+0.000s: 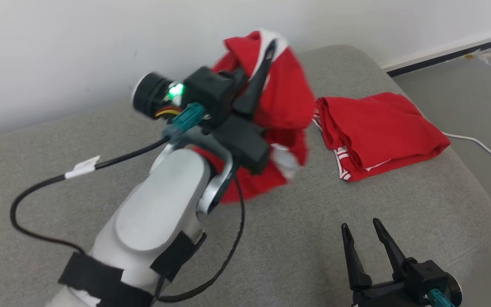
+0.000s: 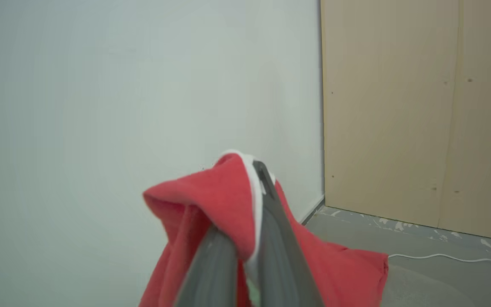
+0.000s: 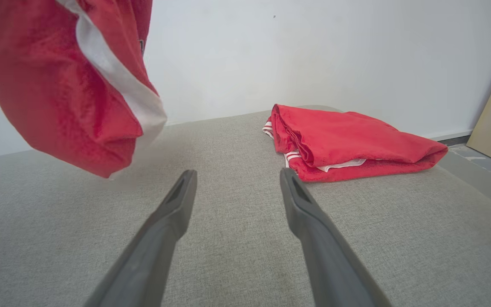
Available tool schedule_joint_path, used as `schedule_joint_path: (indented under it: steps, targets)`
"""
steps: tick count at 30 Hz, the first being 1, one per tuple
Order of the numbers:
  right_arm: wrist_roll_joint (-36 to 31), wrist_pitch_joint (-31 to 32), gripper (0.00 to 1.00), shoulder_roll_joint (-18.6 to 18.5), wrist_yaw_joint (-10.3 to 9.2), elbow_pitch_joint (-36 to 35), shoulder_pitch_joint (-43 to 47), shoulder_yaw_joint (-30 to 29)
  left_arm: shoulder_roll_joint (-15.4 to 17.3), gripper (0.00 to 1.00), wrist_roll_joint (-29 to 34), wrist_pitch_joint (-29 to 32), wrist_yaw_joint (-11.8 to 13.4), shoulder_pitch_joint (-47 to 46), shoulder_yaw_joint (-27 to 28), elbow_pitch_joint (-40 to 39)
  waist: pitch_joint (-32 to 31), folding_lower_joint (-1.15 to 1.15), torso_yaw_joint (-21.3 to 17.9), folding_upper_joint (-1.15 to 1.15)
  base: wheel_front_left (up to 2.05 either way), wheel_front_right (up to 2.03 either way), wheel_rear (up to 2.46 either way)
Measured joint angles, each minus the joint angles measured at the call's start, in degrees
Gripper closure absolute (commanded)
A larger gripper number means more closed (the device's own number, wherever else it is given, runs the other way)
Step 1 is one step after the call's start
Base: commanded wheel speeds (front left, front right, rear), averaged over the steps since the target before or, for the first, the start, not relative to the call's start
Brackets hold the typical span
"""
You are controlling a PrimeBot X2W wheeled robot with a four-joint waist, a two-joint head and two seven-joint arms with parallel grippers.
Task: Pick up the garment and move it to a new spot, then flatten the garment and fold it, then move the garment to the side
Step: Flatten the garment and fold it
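Note:
A red garment [image 1: 286, 98] with white trim hangs in the air above the grey cushion, bunched and drooping. My left gripper [image 1: 271, 47] is shut on its top edge, fingers pointing up and away. The left wrist view has the red cloth [image 2: 211, 200] draped over the closed fingers [image 2: 271, 221]. In the right wrist view the hanging garment [image 3: 53, 85] fills the upper left, clear of the cushion. My right gripper [image 1: 360, 228] stands open low at the front right, nothing between its fingers [image 3: 177, 200].
A second red garment [image 1: 377, 132], folded, lies on the cushion's [image 1: 313, 238] right side. It also shows in the right wrist view as a folded pile [image 3: 348, 143]. A white wall stands behind. A white cable [image 1: 484, 147] runs across the floor at right.

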Motion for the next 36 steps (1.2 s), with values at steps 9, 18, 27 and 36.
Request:
schedule_joint_path:
  steps: [9, 18, 27, 36]
  targets:
    - [0.8, 0.0, 0.00, 0.0, 0.00, 0.1, -0.2, 0.1, -1.1, 1.00, -7.2, -0.1, -1.7, -4.6, -3.9, 0.5, 0.2, 0.00, -1.7, 0.00, 0.00, 0.00, 0.00]
    - [0.4, 0.0, 0.00, 0.1, 0.00, -0.7, 0.3, -0.6, 2.7, 1.00, -12.2, 6.2, 5.8, 3.9, -1.0, 9.6, 1.2, 0.00, 1.2, 0.00, 0.00, 0.00, 0.00]
    - [-0.6, 0.0, 0.00, 0.0, 0.00, -1.2, -1.3, 0.5, 7.8, 0.00, -14.6, 0.5, 11.3, 8.4, 5.3, 18.2, 3.2, 0.00, 6.4, 0.00, 0.00, 0.00, 0.00]
    - [-0.6, 0.0, 0.00, -0.5, 0.00, -1.2, -1.6, -0.1, 6.4, 0.00, -17.1, 0.8, 8.7, 9.5, 6.0, 24.2, 4.1, 0.00, 8.4, 0.00, 0.00, 0.00, 0.00]
